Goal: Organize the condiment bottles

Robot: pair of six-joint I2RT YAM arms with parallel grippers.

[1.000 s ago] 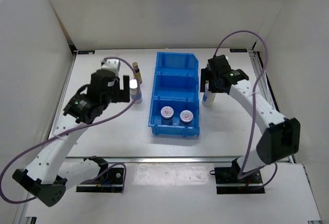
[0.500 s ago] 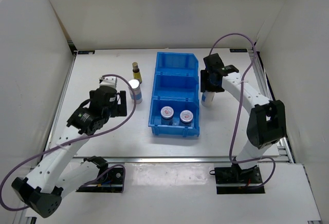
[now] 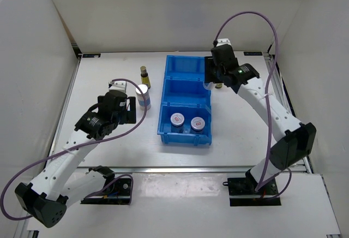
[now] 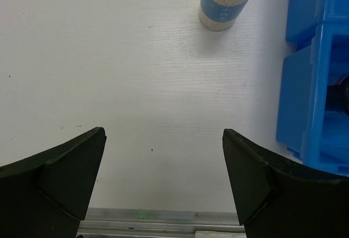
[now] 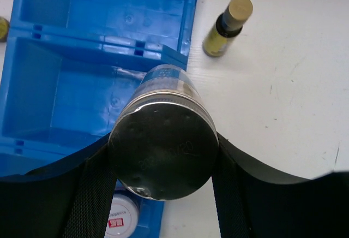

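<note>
My right gripper [image 5: 162, 164] is shut on a white, blue-labelled cylinder with a silver lid [image 5: 163, 153]. It holds the cylinder off the table above the right wall of the blue bin [image 3: 185, 88], by the middle compartment. A slim brown bottle [image 5: 228, 25] stands just right of the bin. Two short silver-lidded jars [image 3: 177, 119] [image 3: 197, 123] sit in the bin's near compartment. Left of the bin stand a second white cylinder [image 3: 143, 96] [image 4: 223, 3] and another brown bottle [image 3: 144, 77]. My left gripper [image 3: 130, 109] [image 4: 163, 156] is open and holds nothing, a little short of that cylinder.
The bin's far [image 5: 109, 3] and middle compartments hold nothing. White walls enclose the table on the left, back and right. A metal rail [image 4: 163, 216] runs along the table's near edge, below my left fingers.
My right gripper has shut on the cylinder that stood right of the bin and carried it up and leftward over the bin's wall. The left arm has drawn slightly back.
</note>
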